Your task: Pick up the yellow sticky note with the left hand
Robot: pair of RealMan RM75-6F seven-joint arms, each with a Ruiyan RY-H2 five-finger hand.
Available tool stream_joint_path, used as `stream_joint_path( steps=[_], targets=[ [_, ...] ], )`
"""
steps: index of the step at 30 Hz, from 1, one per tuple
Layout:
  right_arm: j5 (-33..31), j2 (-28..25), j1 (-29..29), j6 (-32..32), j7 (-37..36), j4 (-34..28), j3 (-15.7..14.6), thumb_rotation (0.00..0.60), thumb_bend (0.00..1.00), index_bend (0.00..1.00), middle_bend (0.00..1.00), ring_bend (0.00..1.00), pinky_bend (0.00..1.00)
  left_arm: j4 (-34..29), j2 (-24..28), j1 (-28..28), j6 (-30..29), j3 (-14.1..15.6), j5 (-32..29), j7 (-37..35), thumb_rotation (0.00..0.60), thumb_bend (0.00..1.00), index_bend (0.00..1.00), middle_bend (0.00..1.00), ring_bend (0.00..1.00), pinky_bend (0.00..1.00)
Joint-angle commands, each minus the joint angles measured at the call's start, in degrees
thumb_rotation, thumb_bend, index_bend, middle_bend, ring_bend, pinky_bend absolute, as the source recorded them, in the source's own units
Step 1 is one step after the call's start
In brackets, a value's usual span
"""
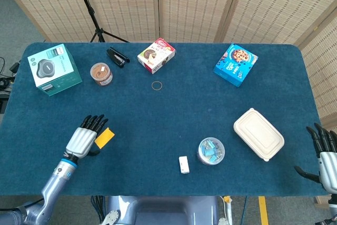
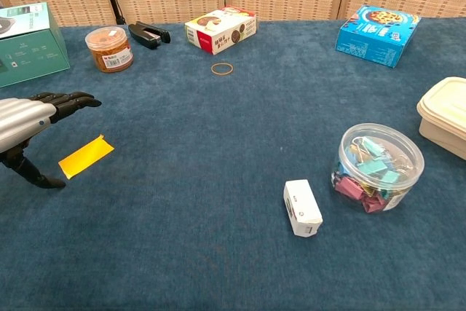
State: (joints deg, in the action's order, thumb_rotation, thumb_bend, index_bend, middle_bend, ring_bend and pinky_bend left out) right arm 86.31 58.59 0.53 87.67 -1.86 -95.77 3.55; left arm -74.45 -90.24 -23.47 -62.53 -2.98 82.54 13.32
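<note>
The yellow sticky note lies flat on the blue table, front left. My left hand hovers just to the left of it and slightly above, fingers spread and extended forward, thumb hanging down beside the note's near corner. It holds nothing. My right hand is at the table's far right edge, fingers apart and empty; the chest view does not show it.
A white small box and a clear tub of binder clips sit front centre-right, a cream lidded container beyond. Along the back: green box, brown jar, black stapler, snack box, rubber band, blue cookie box.
</note>
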Motion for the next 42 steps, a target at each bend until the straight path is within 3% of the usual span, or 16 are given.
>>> stream_joint_path(
  steps=[1,18,22,28,35,38,42],
  targets=[
    [0.0,0.0,0.0,0.0,-0.1,0.0,0.0,0.600,0.00,0.00,0.00,0.00,0.00,0.4,-0.3,-0.3,0.1,-0.3,-0.5,0.2,0.600,0.00,0.00,0.00,0.00,0.00],
    [-0.5,-0.1,0.1,-0.2,-0.3,0.2,0.1,0.600,0.00,0.00,0.00,0.00,0.00,2.9,-2.2,-2.9,1.4,-1.6,-2.7,0.6,0.600,0.01,0.01,0.00,0.00,0.00],
    [-0.3,-0.2,0.0,-0.2,-0.4,0.2,0.0,0.600,0.00,0.00,0.00,0.00,0.00,2.9,-1.8,-3.0,1.7,-0.9,-2.9,1.1,0.600,0.05,0.21,0.00,0.00,0.00],
    [-0.1,-0.4,0.0,-0.1,-0.7,0.1,-0.1,0.600,0.00,0.00,0.00,0.00,0.00,2.7,-1.5,-2.9,1.7,-0.5,-3.3,1.7,0.600,0.21,0.38,0.00,0.00,0.00],
    [-0.1,-0.5,-0.1,0.0,-0.8,0.0,-0.1,0.600,0.00,0.00,0.00,0.00,0.00,2.6,-1.7,-3.0,2.0,0.0,-3.9,2.7,0.600,0.26,0.43,0.00,0.00,0.00],
    [-0.2,-0.5,-0.1,0.0,-0.9,0.1,-0.1,0.600,0.00,0.00,0.00,0.00,0.00,2.6,-1.8,-3.0,1.9,0.2,-4.0,2.9,0.600,0.33,0.49,0.00,0.00,0.00],
    [-0.1,-0.6,-0.1,0.0,-1.0,0.1,-0.1,0.600,0.00,0.00,0.00,0.00,0.00,2.8,-1.9,-2.9,1.7,0.3,-4.2,3.0,0.600,0.35,0.54,0.00,0.00,0.00]
  ],
)
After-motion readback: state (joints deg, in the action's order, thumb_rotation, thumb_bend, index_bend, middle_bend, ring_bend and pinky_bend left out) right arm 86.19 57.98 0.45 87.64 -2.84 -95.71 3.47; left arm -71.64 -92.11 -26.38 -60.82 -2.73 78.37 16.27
